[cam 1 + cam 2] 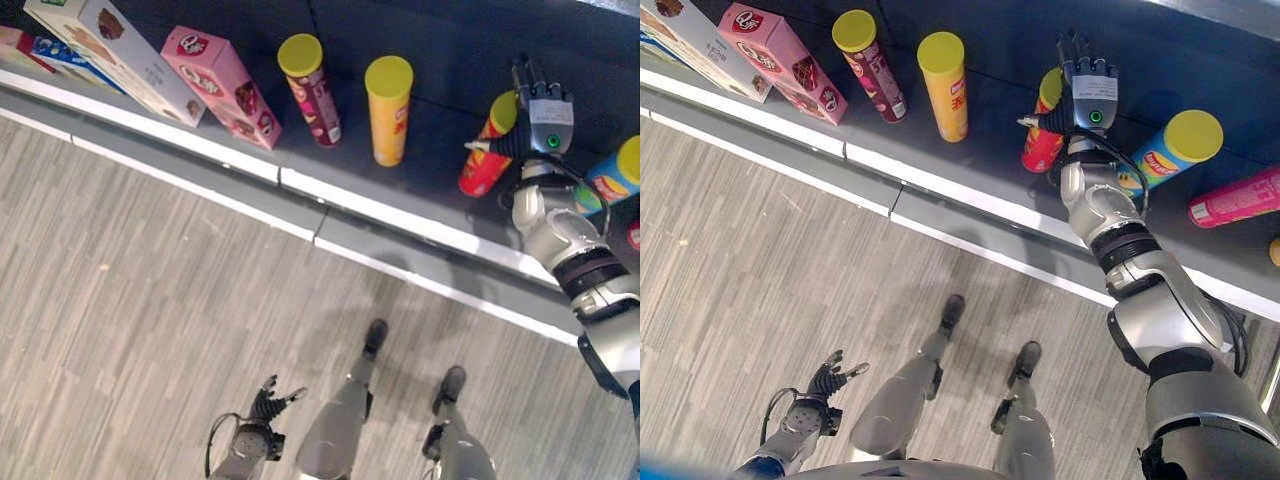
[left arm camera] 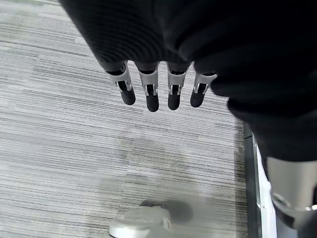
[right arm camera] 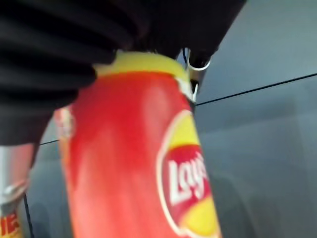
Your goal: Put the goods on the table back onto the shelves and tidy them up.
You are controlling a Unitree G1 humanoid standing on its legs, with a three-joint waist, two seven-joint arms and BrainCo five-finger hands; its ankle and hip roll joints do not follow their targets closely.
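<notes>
Right hand (image 1: 1087, 95): fingers opening round red cylindrical chip can with yellow lid (image 1: 1042, 135), upright on dark grey shelf (image 1: 980, 180) (beside blue yellow-lidded can (image 1: 1165, 155)).
Left hand (image 1: 268, 402): fingers relaxed, straight, low over grey striped floor (image 1: 150, 300).

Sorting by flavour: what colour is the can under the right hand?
Red can with yellow lid, clearest in the right wrist view.

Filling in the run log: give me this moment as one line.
right hand: opening round red can, on shelf | left hand: open, idle, above floor | yellow can: upright on shelf
</notes>
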